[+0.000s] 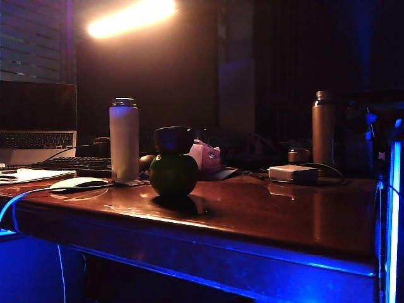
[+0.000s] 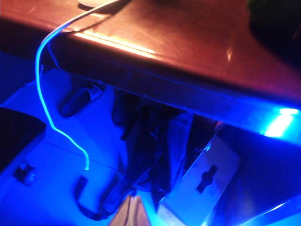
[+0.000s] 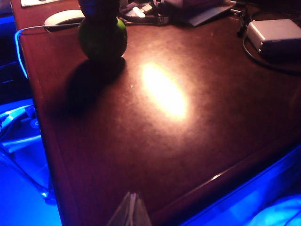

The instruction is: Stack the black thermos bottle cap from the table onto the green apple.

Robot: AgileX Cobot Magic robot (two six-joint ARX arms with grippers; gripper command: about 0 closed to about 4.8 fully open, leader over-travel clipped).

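Now the black thermos bottle cap (image 1: 173, 139) sits on the green apple (image 1: 173, 175) near the bench (image 1: 284, 214) front edge — keep both tools clear: right tool (image 3: 129, 207) pressed together, left tool (image 2: 130, 211) shut.

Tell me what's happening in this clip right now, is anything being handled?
Nothing is being handled at this moment. The black thermos bottle cap already sits on top of the green apple near the front of the table, so the stack looks done. The right gripper is shut and empty, above the table's front edge, well clear of the apple. The left gripper is out past the table's front edge, over the floor, holding nothing; its tips look closed.
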